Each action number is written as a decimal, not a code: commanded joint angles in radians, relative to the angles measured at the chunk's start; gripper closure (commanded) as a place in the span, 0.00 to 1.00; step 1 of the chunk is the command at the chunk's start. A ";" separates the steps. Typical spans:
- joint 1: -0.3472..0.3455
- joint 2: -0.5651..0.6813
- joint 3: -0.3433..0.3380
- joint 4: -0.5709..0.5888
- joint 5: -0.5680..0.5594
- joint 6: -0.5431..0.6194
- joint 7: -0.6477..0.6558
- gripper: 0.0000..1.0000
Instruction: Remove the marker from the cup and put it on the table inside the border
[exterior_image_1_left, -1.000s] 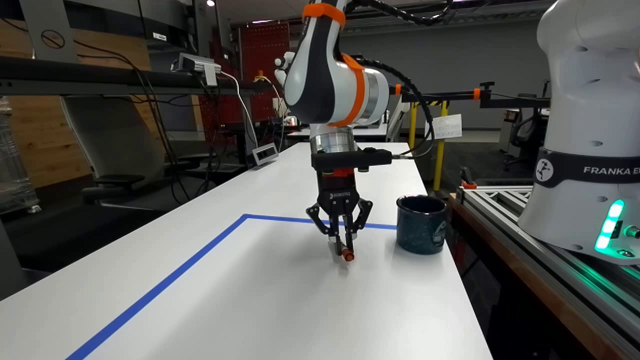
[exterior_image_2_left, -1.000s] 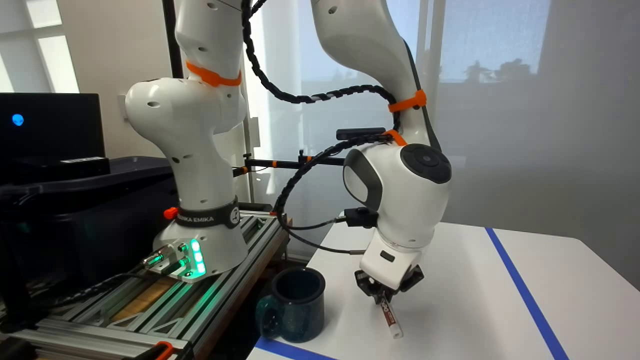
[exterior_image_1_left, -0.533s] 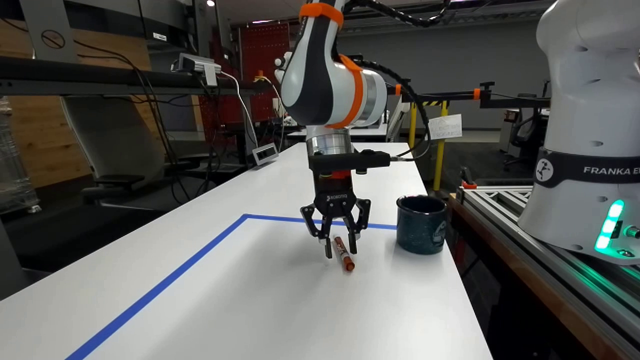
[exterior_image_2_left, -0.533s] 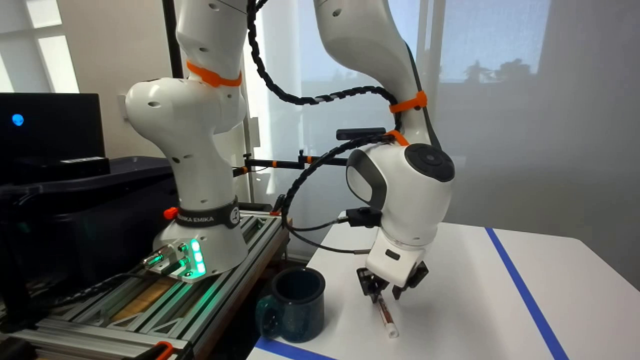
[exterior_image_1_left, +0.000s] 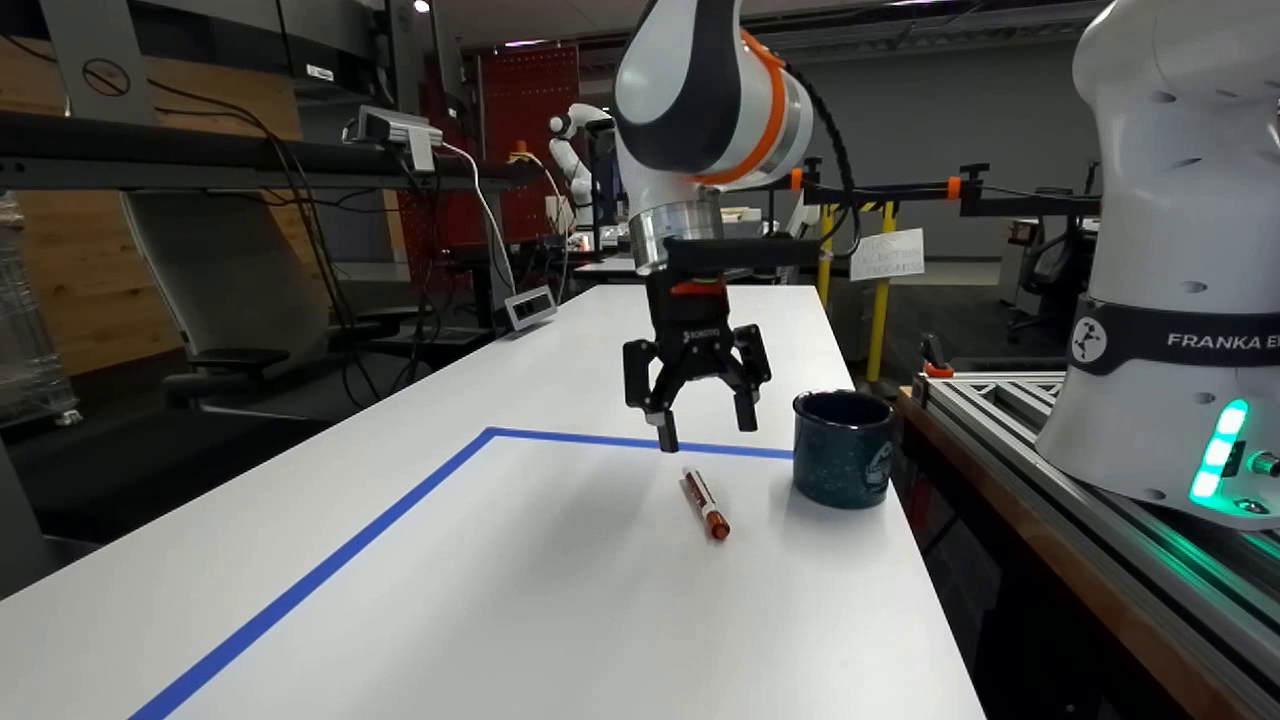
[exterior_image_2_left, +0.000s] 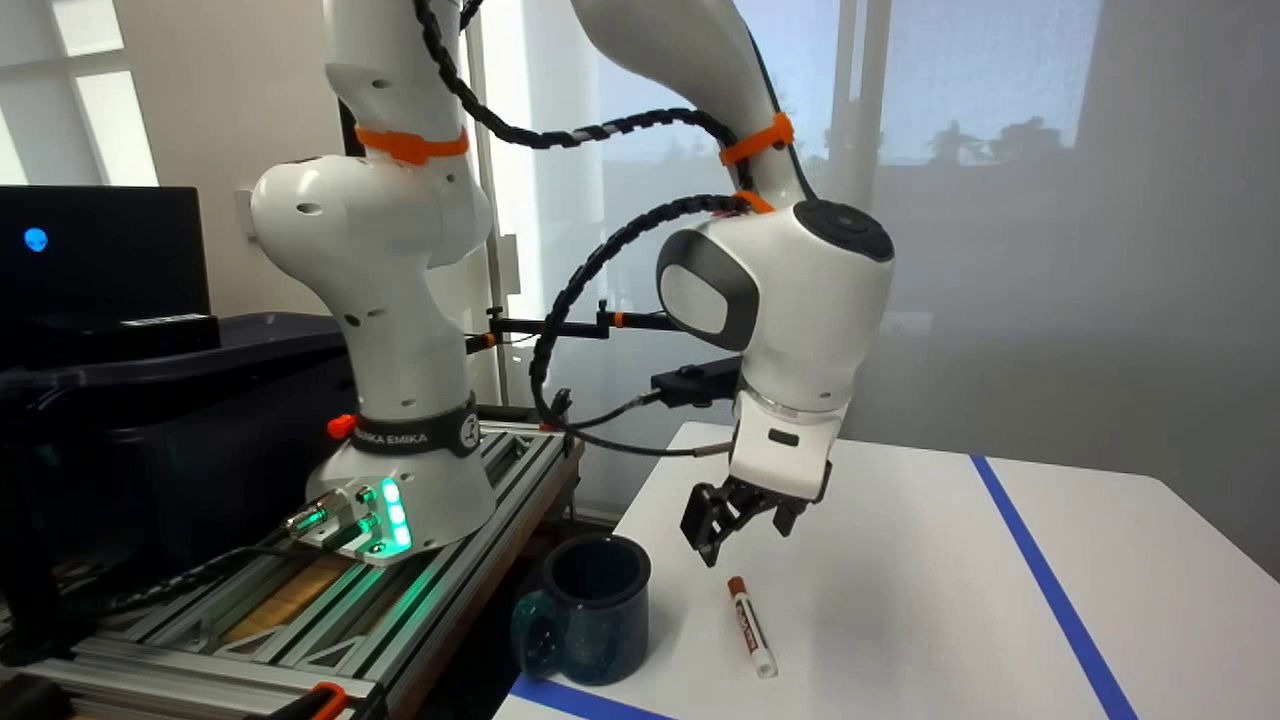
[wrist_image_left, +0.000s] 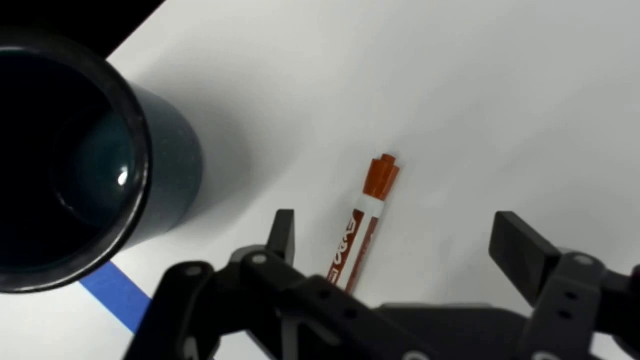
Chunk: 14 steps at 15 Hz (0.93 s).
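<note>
In an exterior view, there's the gripper (exterior_image_1_left: 708, 432), spread wide and empty above the table (exterior_image_1_left: 560, 620), the marker (exterior_image_1_left: 706, 506) lying inside the blue tape (exterior_image_1_left: 410, 500)! In an exterior view, the cup (exterior_image_2_left: 600, 635) stands near the table's edge: a low swing could topple it. Wrist view: the marker's tail is hidden, probably untouched, but a dip could roll it.

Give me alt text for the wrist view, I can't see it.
A brown-capped marker lies on a white table, one end hidden by the open end effector. A dark cup stands partly cropped at left, blue tape at lower left.
</note>
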<state>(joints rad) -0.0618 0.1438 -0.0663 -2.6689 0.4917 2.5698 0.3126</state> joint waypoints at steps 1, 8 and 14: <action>0.010 -0.233 0.007 -0.112 -0.110 -0.077 -0.058 0.00; 0.020 -0.490 0.049 -0.146 -0.292 -0.185 -0.171 0.00; 0.007 -0.480 0.050 -0.067 -0.425 -0.207 -0.163 0.00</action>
<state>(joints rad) -0.0549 -0.3369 -0.0159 -2.7367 0.0659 2.3639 0.1492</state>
